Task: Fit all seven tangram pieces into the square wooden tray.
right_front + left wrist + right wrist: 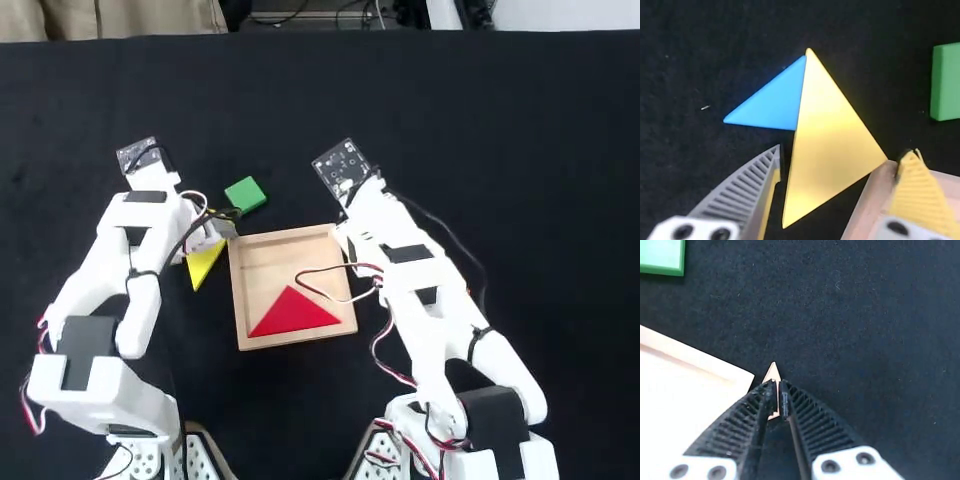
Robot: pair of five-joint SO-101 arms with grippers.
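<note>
yellow triangle (825, 125): big, shiny, flat
left gripper (845, 150): open, straddling it
right gripper (776, 385): pinched closed, tray (695, 357) corner just beside

Black table (500, 120): wooden tray (285, 235), green square (245, 194)

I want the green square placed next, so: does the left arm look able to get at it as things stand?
Probably yes. The green square lies flat on the black cloth just past the left gripper, which is open over the yellow triangle and holds nothing. Nothing stands between them.
</note>
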